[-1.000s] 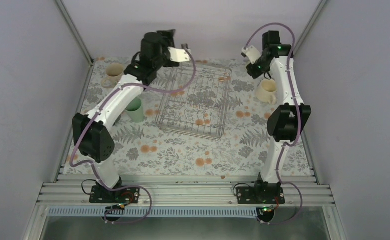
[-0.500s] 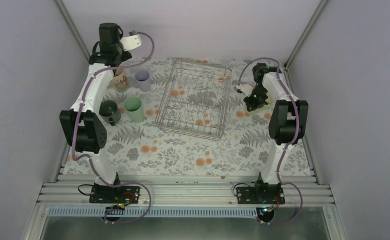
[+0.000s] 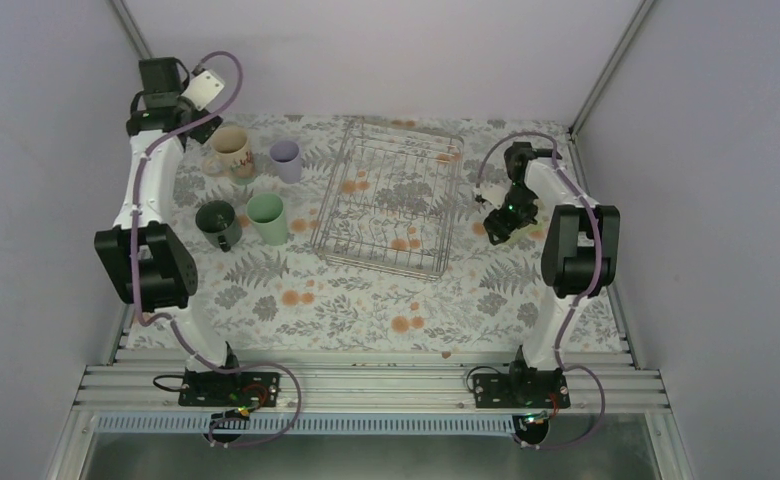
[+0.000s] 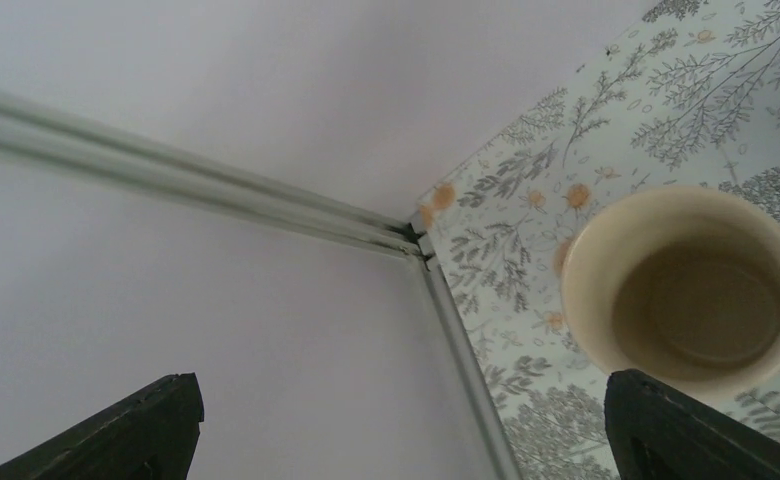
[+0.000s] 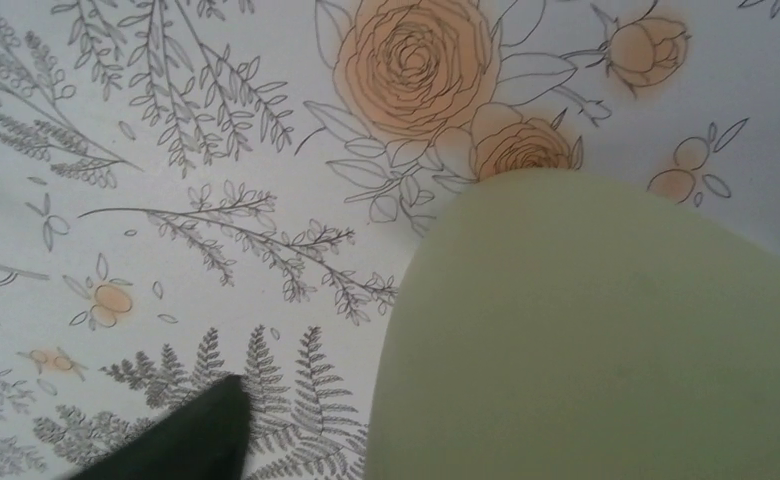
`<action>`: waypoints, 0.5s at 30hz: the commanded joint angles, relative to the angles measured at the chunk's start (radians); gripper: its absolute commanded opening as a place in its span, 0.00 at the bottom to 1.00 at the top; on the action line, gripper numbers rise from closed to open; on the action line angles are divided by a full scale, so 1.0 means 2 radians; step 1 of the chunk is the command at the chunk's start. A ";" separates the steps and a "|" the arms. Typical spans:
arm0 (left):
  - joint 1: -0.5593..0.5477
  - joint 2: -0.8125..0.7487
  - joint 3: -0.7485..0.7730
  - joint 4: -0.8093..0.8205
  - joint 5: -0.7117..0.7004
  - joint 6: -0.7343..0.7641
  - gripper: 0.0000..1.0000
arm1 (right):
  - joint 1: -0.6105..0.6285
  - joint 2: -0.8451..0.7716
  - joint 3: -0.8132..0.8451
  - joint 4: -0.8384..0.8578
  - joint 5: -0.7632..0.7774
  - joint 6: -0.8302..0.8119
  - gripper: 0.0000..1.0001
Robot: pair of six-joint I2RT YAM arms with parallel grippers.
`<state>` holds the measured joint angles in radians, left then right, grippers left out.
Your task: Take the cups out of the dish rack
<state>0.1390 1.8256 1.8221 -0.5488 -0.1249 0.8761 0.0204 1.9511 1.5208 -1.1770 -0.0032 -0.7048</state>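
Observation:
The dish rack (image 3: 381, 256), a silvery wire basket, sits mid-table with no cups showing in it. To its left stand a beige marked cup (image 3: 231, 152), a lavender cup (image 3: 285, 158), a dark grey-green mug (image 3: 216, 222) and a pale green cup (image 3: 266, 218). My left gripper (image 3: 174, 100) hangs open at the far left corner, above the beige cup (image 4: 686, 290). Right of the rack, my right gripper (image 3: 498, 222) is low over the table and open. Its one visible fingertip (image 5: 201, 425) stands apart from another pale green cup (image 5: 606, 340).
The enclosure walls and their metal corner post (image 4: 456, 320) are close to my left gripper. The right wall runs just beyond my right arm (image 3: 576, 240). A floral cloth (image 3: 366, 310) covers the table.
My left arm swung from the rack's back left to the far left corner, uncovering the cups there. My right arm came down beside the rack and its jaws opened off the pale green cup.

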 commanded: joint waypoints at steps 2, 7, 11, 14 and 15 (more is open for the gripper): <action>0.039 -0.047 -0.030 -0.012 0.098 -0.081 1.00 | 0.001 -0.036 -0.010 0.053 0.014 0.006 1.00; 0.078 -0.106 -0.113 0.037 0.178 -0.144 1.00 | -0.001 -0.112 -0.012 0.147 -0.013 0.065 1.00; 0.098 -0.196 -0.250 0.133 0.223 -0.198 1.00 | -0.003 -0.251 -0.119 0.307 -0.042 0.128 1.00; 0.102 -0.268 -0.350 0.206 0.236 -0.225 1.00 | -0.006 -0.377 -0.257 0.455 -0.065 0.152 1.00; 0.104 -0.288 -0.383 0.229 0.239 -0.235 1.00 | -0.008 -0.419 -0.301 0.497 -0.076 0.151 1.00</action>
<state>0.3424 1.3960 1.2453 -0.3260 0.2489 0.5335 0.0174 1.3483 1.1805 -0.5934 -0.0662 -0.5007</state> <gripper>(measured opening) 0.999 0.995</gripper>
